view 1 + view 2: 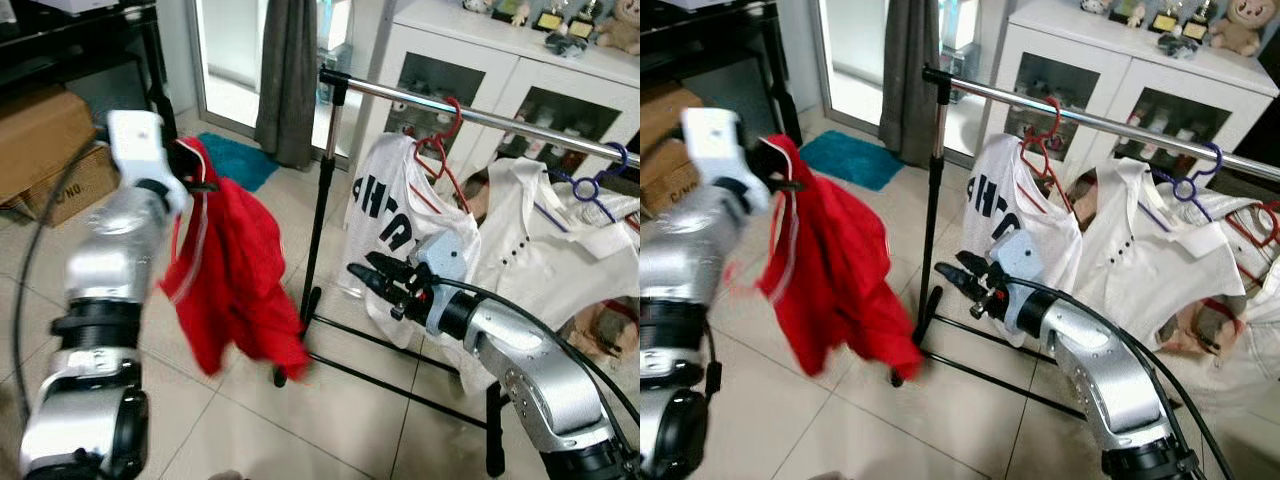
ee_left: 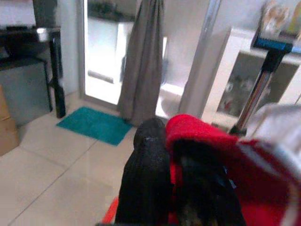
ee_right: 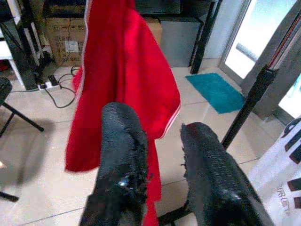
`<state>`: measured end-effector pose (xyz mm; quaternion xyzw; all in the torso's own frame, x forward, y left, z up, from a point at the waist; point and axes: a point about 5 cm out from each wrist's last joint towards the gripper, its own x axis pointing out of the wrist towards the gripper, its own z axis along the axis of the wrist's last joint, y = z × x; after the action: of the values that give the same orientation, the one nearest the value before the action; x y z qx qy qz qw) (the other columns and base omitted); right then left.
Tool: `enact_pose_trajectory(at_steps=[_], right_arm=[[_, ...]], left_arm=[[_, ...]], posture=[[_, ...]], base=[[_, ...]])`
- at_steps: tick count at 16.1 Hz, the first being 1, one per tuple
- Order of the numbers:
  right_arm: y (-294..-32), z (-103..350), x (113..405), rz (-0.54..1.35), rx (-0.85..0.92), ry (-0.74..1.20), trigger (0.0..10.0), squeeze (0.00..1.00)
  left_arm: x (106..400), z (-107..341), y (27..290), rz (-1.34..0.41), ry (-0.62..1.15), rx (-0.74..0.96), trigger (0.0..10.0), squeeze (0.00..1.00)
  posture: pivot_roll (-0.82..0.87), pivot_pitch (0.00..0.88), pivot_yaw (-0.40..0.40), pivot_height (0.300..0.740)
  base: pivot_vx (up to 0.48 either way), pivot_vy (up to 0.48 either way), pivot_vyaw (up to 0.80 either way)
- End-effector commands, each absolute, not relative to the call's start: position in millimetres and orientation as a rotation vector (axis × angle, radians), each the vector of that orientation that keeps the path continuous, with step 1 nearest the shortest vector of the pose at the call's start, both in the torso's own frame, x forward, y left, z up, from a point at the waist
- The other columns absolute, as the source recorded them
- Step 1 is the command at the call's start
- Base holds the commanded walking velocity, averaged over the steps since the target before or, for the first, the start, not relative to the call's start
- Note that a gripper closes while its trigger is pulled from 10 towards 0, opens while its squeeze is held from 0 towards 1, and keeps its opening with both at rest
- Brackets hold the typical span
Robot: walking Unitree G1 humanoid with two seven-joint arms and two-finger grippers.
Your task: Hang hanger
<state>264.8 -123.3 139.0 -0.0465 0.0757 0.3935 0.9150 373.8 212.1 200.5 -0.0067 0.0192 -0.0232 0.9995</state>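
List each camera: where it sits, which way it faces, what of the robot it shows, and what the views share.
Left eye, right eye: on the head, looking down at the clothes rack; both silver arms show.
Left wrist: along the left gripper, shut on the red garment, toward the curtain.
Right wrist: along the open right gripper toward that garment.
Shared: the teal mat.

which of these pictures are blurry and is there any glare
Left eye view: the left arm and red shirt are motion-blurred, the clothes rack stays sharp. Left wrist view: soft all over, with the bright doorway washed out. Right wrist view: fairly crisp, though the window is overexposed.
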Motion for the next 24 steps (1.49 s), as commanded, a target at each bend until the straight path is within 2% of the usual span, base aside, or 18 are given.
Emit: enact_pose_trajectory(at_steps=[1,5,8,12,14,16,19,20,22,24], right_arm=[[-119,143,261,0.855,-0.094,0.153,10.0,1.00],[-117,143,263,0.867,-0.109,0.155,10.0,1.00],[-118,143,261,0.879,-0.112,0.157,10.0,1.00],[-111,129,274,0.790,-0.156,0.213,10.0,1.00],[-97,123,286,0.773,-0.175,0.217,10.0,1.00],[-71,122,299,0.860,-0.168,0.221,10.0,1.00],[-41,116,308,0.886,-0.071,0.297,10.0,1.00],[-33,114,307,0.915,-0.028,0.323,10.0,0.00],[-25,113,304,0.954,0.039,0.359,10.0,0.00],[-17,103,308,0.932,0.000,0.401,10.0,0.00]], left_arm=[[381,214,200,-0.038,0.012,0.023,0.0,0.00],[384,217,187,-0.038,0.013,0.059,0.0,0.00],[383,213,191,0.000,0.026,0.086,0.0,0.00],[387,222,186,0.036,0.026,0.042,0.0,0.00],[390,224,175,0.017,0.028,0.034,0.0,0.00],[393,223,159,-0.010,0.040,0.024,0.0,0.00],[397,220,140,-0.023,0.048,0.026,0.0,0.00],[397,221,135,-0.024,0.045,0.030,0.0,0.00],[398,222,130,-0.017,0.036,0.037,0.0,0.00],[398,227,121,-0.015,0.026,0.026,0.0,0.00]], posture=[[-0.06,0.000,-0.056,0.740],[-0.06,0.000,-0.053,0.740],[-0.06,0.000,-0.049,0.740],[-0.05,0.000,-0.046,0.740],[-0.05,0.000,-0.036,0.740],[-0.05,0.000,-0.030,0.740],[-0.04,0.000,-0.032,0.740],[-0.04,0.000,-0.034,0.740],[-0.04,0.000,-0.034,0.740],[-0.03,0.000,-0.034,0.740]], base=[[0.000,0.000,0.00],[0.000,0.000,0.00],[0.000,0.000,0.00],[0.000,0.000,0.00],[0.000,0.000,0.00],[0.000,0.000,0.00],[0.000,0.000,0.00],[0.000,0.000,0.00],[0.000,0.000,0.00],[0.000,0.000,0.00]])
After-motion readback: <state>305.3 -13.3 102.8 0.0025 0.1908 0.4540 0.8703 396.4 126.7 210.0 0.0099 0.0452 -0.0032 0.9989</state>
